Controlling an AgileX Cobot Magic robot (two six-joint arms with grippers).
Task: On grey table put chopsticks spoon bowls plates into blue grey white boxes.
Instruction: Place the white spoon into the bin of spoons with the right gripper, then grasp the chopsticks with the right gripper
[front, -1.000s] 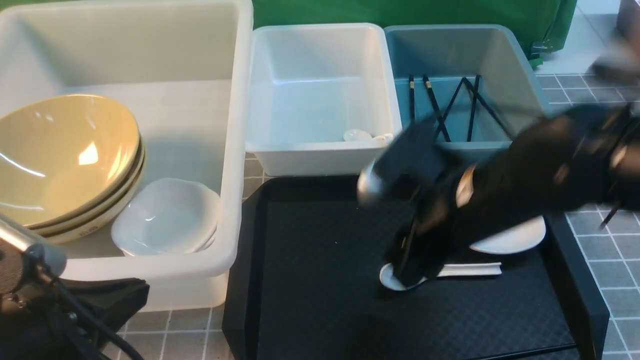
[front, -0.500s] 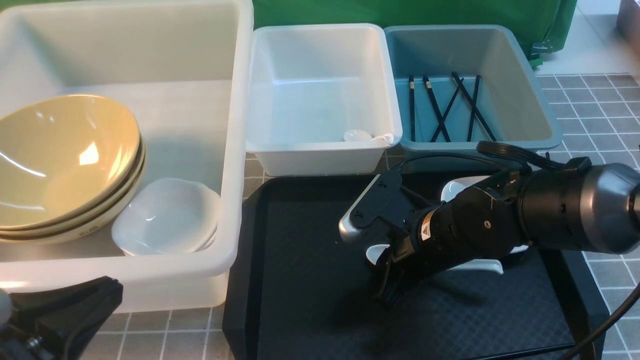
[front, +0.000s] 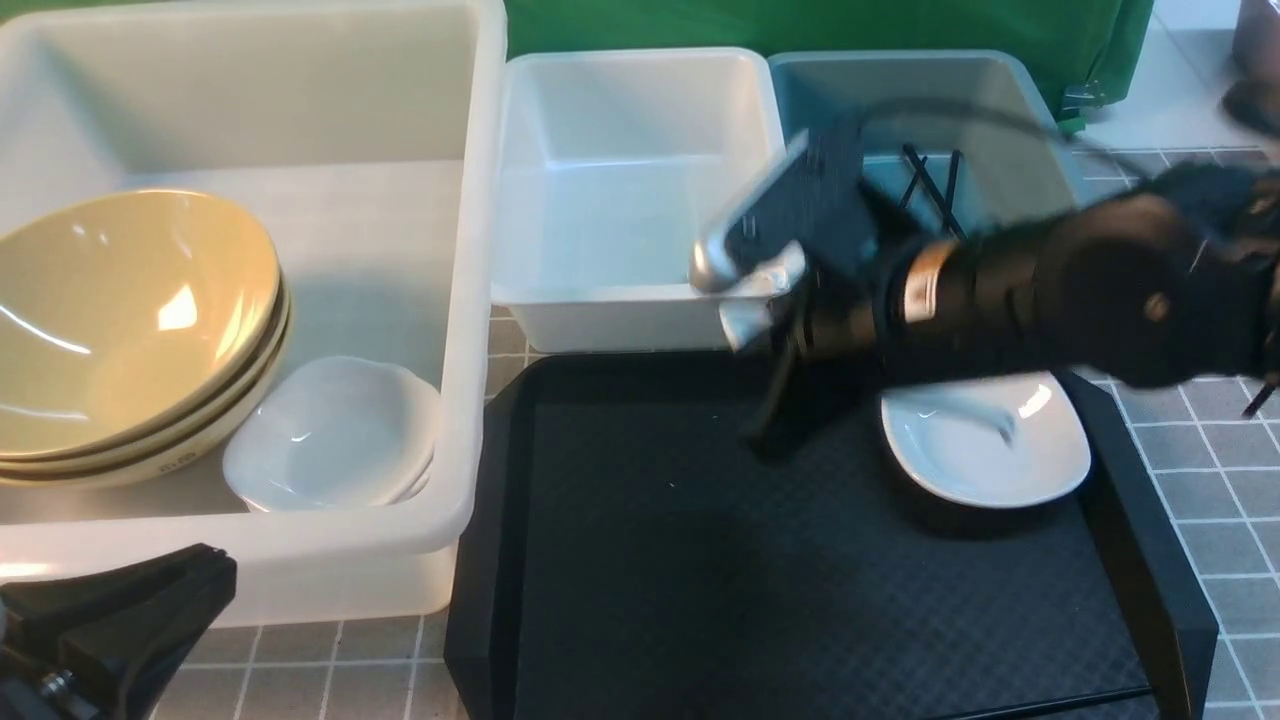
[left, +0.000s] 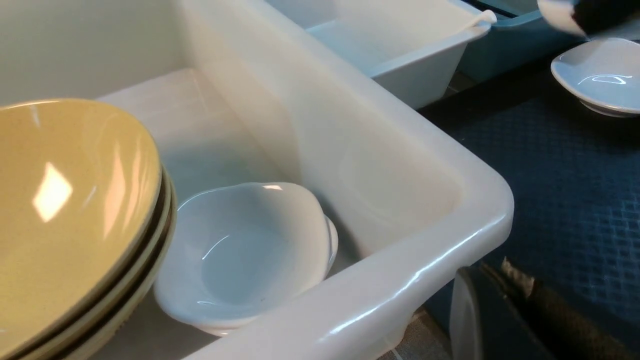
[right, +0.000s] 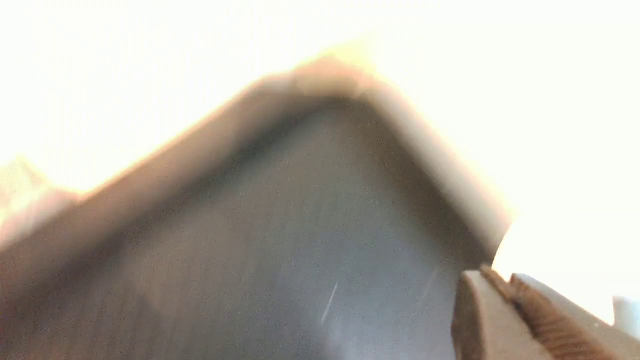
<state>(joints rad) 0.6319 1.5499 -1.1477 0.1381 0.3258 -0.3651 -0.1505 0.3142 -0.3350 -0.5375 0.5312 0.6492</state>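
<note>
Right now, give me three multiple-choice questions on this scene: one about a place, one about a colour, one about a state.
1. The plate outside the boxes sits: A on the black tray; B on the tiles; C on a bowl.
2. The bowls are, inside: A white; B olive-yellow; C blue.
3. The bowls are: A scattered; B upside down; C stacked.
Answers: A, it rests on the tray; B, their glaze shows yellow; C, their rims nest.
</note>
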